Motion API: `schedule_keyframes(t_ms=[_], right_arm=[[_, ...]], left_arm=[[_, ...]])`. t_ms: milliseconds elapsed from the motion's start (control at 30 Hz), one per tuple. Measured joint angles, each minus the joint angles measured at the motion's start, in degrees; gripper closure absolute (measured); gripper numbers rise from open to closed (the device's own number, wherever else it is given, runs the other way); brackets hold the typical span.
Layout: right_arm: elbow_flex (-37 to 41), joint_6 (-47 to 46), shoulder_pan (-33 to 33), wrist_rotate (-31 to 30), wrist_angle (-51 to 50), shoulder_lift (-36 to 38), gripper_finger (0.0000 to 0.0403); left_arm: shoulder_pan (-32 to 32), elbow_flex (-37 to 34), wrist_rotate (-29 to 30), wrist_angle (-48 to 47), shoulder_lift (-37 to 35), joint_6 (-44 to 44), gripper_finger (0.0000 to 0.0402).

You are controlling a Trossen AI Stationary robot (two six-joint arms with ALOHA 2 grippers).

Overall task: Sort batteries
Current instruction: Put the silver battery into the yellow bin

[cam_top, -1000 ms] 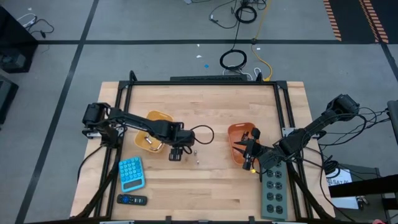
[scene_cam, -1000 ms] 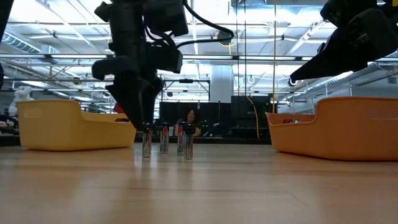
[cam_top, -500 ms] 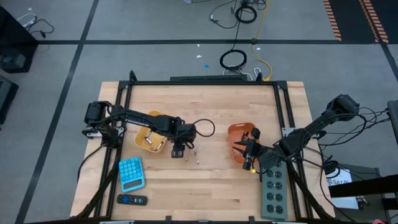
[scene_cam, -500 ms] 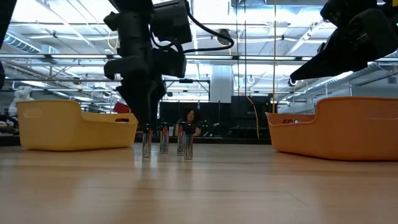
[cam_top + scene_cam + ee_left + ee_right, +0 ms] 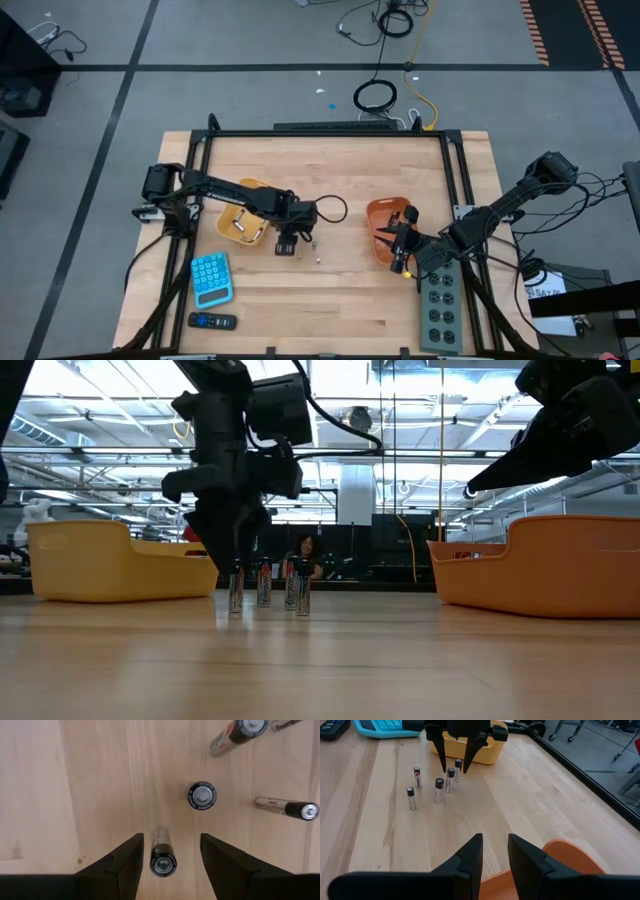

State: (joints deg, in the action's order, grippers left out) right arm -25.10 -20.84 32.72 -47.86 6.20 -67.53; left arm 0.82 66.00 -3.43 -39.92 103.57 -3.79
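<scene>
Bright, even overhead light, soft shadows

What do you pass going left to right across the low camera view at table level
yellow tray → left gripper reaching down over the standing batteries → person far behind → orange tray, with the right arm above it.

A large industrial robotics laboratory: a framed wooden workbench (image 5: 330,290) stands on a grey floor marked with tape lines (image 5: 120,95) and strewn cables (image 5: 376,95); beyond it, exposed ceiling trusses (image 5: 440,420) and a seated person (image 5: 303,550).
</scene>
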Motion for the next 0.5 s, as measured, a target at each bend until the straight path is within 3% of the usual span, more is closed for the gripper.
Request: schedule_keyframes(t_ms=[233, 500], right_arm=[[0.00, -0.98, 0.01, 0.00, -1.01, 0.00, 0.0321], [0.00, -0.99, 0.01, 0.01, -1.01, -0.02, 0.0321]], left_arm=[[0.00, 0.00, -0.90, 0.20, 1.78, -0.32, 0.0206], [0.00, 0.00, -0.90, 0.66, 1.99, -1.16, 0.0277]])
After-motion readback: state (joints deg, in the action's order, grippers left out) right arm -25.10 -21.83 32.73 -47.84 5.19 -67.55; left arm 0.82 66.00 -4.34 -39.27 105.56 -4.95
